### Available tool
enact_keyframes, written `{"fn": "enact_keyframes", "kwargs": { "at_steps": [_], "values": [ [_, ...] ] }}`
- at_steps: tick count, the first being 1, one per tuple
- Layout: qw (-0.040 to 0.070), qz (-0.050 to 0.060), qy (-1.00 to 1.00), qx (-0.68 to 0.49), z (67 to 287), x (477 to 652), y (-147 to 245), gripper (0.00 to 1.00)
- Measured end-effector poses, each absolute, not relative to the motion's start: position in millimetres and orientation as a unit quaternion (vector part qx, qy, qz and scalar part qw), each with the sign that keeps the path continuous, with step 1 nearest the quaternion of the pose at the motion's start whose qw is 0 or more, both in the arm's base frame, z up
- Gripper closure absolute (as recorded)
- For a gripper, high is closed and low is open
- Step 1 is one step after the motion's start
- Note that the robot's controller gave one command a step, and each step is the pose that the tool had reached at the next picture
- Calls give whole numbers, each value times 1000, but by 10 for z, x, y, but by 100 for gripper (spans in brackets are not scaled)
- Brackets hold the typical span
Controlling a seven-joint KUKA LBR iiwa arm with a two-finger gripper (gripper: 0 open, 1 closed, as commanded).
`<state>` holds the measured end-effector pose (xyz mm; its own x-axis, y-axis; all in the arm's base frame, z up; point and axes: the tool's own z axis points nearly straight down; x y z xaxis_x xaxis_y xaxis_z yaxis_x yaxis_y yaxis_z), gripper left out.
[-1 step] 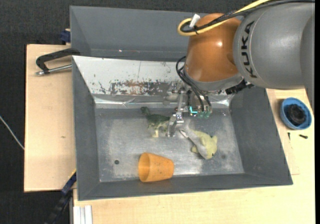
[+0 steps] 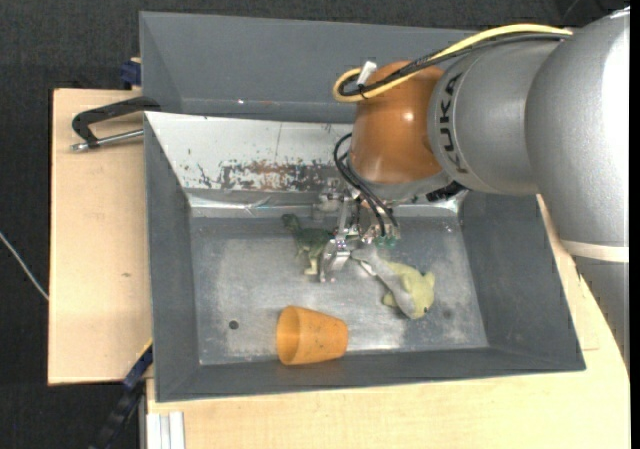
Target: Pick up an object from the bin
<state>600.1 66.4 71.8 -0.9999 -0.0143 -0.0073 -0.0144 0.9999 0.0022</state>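
**Hanging low by the green figure at the back of the bin**

The gripper (image 2: 338, 252) sat low over the floor of the grey bin (image 2: 240, 277), near the middle of the back wall, under the arm's orange wrist cover (image 2: 395, 132). Whether it stood open or closed could not be told; the metal parts at its tip ran together with their own reflections.

The nearest thing was a small dark green toy figure (image 2: 303, 235), just beside the tip on the view's left and perhaps touching it. Its long axis seemed to run from upper left to lower right, slanting toward the tip, though the shape was hard to read. Nothing could be seen held.

On the tip's other side, down and to the view's right, lay a pale yellow, lumpy thing (image 2: 410, 290). Its thin end pointed up and left toward the gripper and its thick end lay away from it.

An orange cup (image 2: 311, 335) lay on its side near the front wall, well apart from both.

The count was three things in the bin: one green figure, one pale yellow piece, one orange cup.

Judged from this, the green figure was the likeliest pick, and a closing across its slant would have suited it best.
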Motion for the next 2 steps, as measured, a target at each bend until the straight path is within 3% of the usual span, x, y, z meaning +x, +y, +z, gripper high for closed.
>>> {"fn": "enact_keyframes", "kwargs": {
  "at_steps": [1,2],
  "values": [
    [9,2,1000,-7,768,6029,668,100],
    [2,1,1000,-7,732,5992,666,0]
  ]
}}
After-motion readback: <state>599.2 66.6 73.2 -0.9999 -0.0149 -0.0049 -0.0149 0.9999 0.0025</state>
